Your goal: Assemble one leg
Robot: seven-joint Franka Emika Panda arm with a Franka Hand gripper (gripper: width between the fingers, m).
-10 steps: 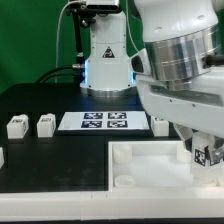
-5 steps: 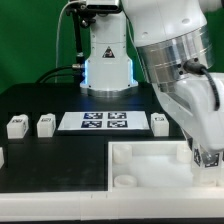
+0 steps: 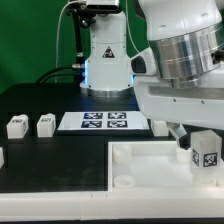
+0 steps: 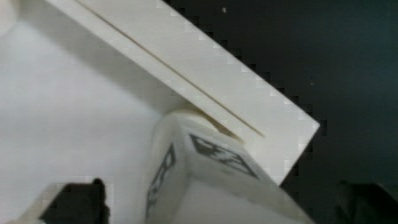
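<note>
One leg (image 3: pixel 207 153), a white block with a tag facing the camera, stands slightly tilted on the far right end of the large white panel (image 3: pixel 140 165). My gripper (image 3: pixel 200 148) is down around it. In the wrist view the leg (image 4: pixel 217 170) sits between the two dark fingertips (image 4: pixel 80 205), with a strip of white panel (image 4: pixel 71 110) showing between the leg and the fingertip, so the jaws are open and straddle it. Three more legs lie on the black table (image 3: pixel 16 126), (image 3: pixel 45 124), (image 3: pixel 160 124).
The marker board (image 3: pixel 105 121) lies behind the panel at the table's middle. The robot base (image 3: pixel 105 55) stands at the back. The arm's bulk fills the exterior view's upper right. A small white part (image 3: pixel 2 157) shows at the left edge.
The wrist swung round over the leg and turned back again. The leg stayed at the same corner of the panel, and its tag now faces the camera more fully.
</note>
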